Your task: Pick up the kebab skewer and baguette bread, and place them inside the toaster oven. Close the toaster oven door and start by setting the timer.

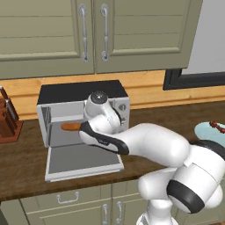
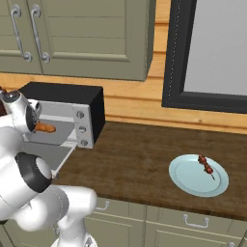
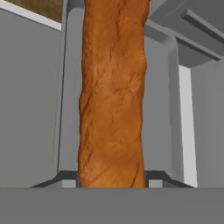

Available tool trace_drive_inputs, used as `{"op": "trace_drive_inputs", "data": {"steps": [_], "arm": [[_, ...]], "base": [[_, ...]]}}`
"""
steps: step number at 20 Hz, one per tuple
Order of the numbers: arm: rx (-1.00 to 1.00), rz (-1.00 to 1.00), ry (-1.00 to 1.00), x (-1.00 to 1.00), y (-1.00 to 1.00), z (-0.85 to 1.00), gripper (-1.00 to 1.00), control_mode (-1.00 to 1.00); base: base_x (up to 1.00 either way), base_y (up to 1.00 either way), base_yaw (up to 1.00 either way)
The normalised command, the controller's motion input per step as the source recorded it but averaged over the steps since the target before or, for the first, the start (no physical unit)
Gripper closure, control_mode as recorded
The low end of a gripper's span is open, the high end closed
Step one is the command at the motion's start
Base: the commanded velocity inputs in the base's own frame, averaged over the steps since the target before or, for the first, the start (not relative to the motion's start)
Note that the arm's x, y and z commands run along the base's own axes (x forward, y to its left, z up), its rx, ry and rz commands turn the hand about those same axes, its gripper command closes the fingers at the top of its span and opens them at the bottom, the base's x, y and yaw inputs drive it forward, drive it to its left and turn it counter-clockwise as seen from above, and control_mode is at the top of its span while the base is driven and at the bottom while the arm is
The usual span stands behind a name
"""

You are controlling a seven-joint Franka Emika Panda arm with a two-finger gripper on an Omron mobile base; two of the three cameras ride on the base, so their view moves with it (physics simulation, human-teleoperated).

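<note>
The baguette bread (image 3: 111, 96), pinched by the pincer (image 3: 112, 181), is held inside the toaster oven (image 1: 81, 93) (release judged next); the kebab skewer (image 2: 207, 166) awaits.

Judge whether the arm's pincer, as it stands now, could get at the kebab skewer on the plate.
Probably not yet: the pincer is at the toaster oven, shut on the baguette bread. The kebab skewer lies unobstructed on the plate.
</note>
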Motion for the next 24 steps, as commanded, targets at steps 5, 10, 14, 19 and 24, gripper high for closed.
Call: {"op": "trace_drive_inputs", "data": {"steps": [5,10,14,19,24], "arm": [[0.00,0.03,0.00,0.24,0.07,-0.18,1.00,-1.00],[0.00,0.00,-0.01,0.13,0.01,-0.05,1.00,-1.00],[0.00,0.00,0.00,0.27,0.00,-0.06,1.00,-1.00],[0.00,0.00,0.00,0.27,0.01,-0.01,1.00,-1.00],[0.00,0.00,0.00,0.19,0.02,-0.09,1.00,-1.00]], "base": [[0.00,0.00,0.00],[0.00,0.00,0.00],[0.00,0.00,0.00],[0.00,0.00,0.00],[0.00,0.00,0.00]]}}
